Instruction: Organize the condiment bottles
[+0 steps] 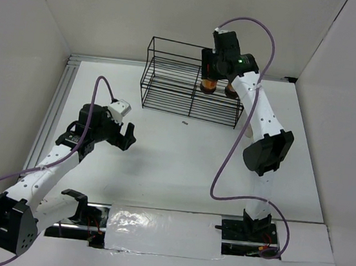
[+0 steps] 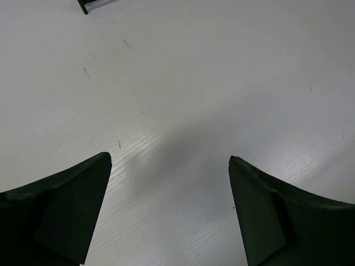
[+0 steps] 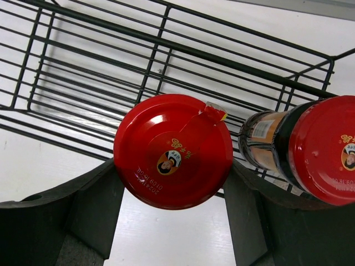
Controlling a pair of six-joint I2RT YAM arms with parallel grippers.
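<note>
Right end effector (image 3: pixel 173 177) grasped a red-capped amber bottle (image 3: pixel 173 151) at the wire rack (image 1: pixel 171 83), a second red-capped bottle (image 3: pixel 321 149) just right; left end effector (image 2: pixel 169 158) stood released above the desk (image 2: pixel 222 66).

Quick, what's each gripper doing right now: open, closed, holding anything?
Left gripper: open, holding nothing.
Right gripper: closed on the red-capped amber-brown condiment bottle, at the black wire rack.

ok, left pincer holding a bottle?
No, the left pincer stands wide open above the white table, nothing between its fingers.
</note>
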